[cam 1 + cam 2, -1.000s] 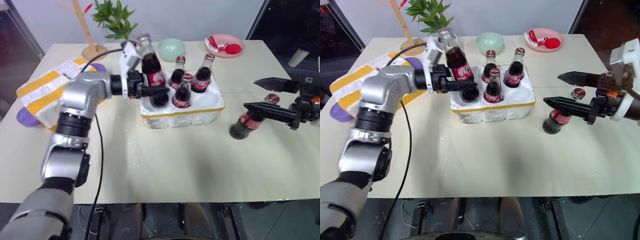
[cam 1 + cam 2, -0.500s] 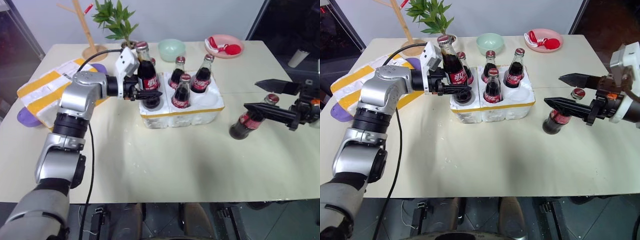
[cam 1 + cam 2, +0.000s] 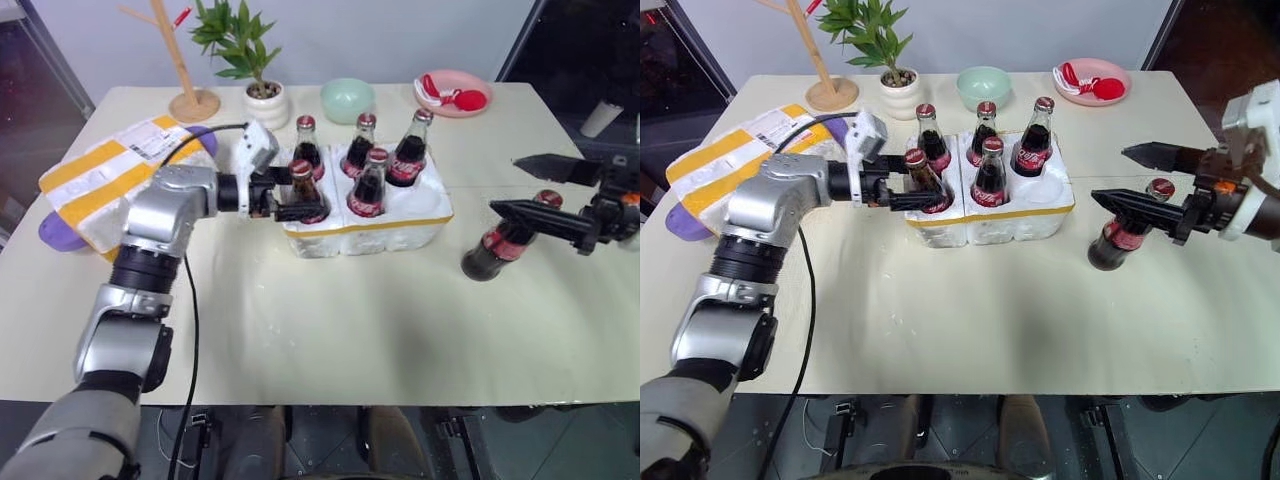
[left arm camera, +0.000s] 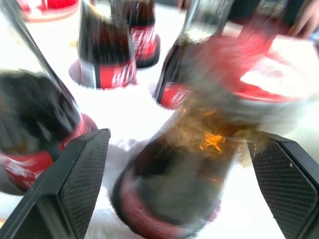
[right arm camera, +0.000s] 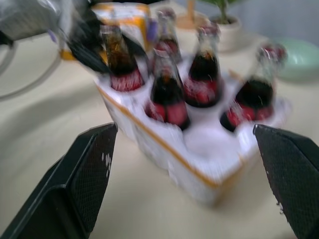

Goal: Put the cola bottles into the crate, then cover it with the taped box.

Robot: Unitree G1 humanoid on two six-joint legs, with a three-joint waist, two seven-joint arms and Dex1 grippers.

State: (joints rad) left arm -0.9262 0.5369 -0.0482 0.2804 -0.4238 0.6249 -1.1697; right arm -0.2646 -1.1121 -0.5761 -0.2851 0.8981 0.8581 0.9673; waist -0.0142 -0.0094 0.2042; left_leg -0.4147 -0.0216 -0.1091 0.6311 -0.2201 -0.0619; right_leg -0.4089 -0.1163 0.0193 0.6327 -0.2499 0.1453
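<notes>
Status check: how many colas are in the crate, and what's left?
Five cola bottles stand in the crate. The open left hand brackets the fifth bottle. The sixth bottle stands on the table under the open right hand. The taped box is not yet on.

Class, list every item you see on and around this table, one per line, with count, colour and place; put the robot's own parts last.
Cola bottles: six, dark with red caps; five in the crate, one standing on the table to the right of it.
Crate: one, white foam with a yellow band, table centre; one hole is free.
Taped box: one, white with yellow tape, table's left edge.
Purple thing: one, under the taped box.
Potted plant: one, green in a white pot, back.
Bowl: one, pale green, back.
Plate: one, pink, holding red-and-white items, back right.
Wooden stand: one, back left.
Left gripper: open around the front-left bottle.
Right gripper: open, above the loose bottle.
</notes>
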